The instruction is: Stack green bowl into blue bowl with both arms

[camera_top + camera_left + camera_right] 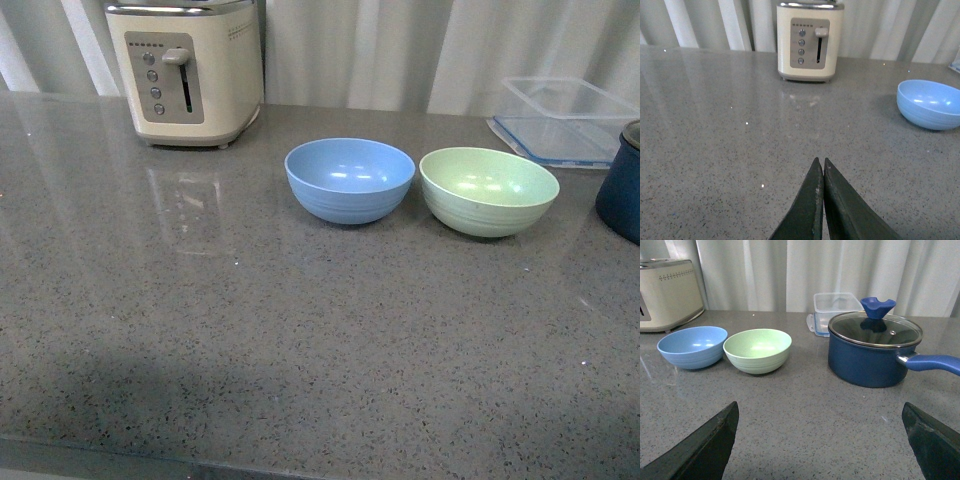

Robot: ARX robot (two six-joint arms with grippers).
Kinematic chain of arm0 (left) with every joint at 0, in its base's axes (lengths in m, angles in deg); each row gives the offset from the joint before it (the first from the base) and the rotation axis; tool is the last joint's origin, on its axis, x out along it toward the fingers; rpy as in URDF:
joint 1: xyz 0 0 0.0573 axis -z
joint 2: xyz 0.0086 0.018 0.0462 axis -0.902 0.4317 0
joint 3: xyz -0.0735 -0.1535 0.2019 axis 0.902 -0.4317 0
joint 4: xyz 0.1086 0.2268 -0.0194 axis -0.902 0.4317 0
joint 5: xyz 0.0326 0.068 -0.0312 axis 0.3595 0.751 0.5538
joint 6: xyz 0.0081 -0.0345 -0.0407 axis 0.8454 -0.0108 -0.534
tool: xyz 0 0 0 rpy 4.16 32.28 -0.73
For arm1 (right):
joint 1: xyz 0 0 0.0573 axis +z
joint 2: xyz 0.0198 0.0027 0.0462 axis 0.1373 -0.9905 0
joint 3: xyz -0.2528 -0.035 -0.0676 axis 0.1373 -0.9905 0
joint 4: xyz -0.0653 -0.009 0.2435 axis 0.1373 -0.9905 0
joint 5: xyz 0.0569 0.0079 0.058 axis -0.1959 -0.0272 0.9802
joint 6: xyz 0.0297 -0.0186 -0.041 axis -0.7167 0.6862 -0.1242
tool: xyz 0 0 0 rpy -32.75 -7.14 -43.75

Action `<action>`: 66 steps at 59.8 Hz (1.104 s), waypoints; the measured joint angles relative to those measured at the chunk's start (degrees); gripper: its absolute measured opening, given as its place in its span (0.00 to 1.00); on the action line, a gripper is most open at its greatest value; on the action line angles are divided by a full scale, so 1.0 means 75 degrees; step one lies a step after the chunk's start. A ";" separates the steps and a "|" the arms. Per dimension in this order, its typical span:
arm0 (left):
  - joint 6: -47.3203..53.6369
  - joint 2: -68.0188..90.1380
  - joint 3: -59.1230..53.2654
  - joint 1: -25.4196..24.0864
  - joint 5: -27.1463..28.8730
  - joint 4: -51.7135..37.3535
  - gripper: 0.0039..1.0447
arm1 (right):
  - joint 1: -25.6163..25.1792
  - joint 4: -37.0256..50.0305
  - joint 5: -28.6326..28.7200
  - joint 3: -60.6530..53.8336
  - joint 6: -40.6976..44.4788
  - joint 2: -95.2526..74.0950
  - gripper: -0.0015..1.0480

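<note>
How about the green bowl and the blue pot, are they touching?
Apart. The right wrist view shows bare counter between the green bowl and the pot.

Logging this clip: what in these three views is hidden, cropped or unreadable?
- Front view: pot is cut by the right edge, so its lid and handle are unseen there.
- Left wrist view: green bowl lies outside it; blue bowl is clipped by the right edge.
- Right wrist view: the pot's contents are unreadable through the dark lid; toaster is cut by the left edge.
</note>
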 joint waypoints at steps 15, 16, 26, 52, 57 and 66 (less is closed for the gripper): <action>0.0000 -0.1177 -0.0076 0.0000 0.0000 0.1052 0.03 | 0.0000 0.0000 0.0000 0.0000 0.0000 0.0000 0.90; 0.0000 -0.1230 -0.0076 0.0000 0.0000 0.1099 0.03 | 0.0000 0.0000 0.0000 0.0000 0.0000 0.0000 0.90; 0.0003 -0.2098 -0.0079 0.0000 0.0000 0.1920 0.03 | 0.0000 0.0000 0.0000 0.0000 0.0000 0.0000 0.90; 0.0000 -0.3774 -0.0082 0.0000 0.0000 0.3526 0.03 | 0.0000 0.0000 0.0000 0.0000 0.0000 0.0000 0.90; 0.0000 -0.3981 -0.0082 0.0000 0.0000 0.3730 0.03 | 0.0000 0.0000 0.0000 0.0000 0.0000 0.0000 0.90; 0.0000 -0.4360 -0.0082 0.0000 0.0000 0.4109 0.03 | 0.0000 0.0000 0.0000 0.0000 0.0000 0.0000 0.90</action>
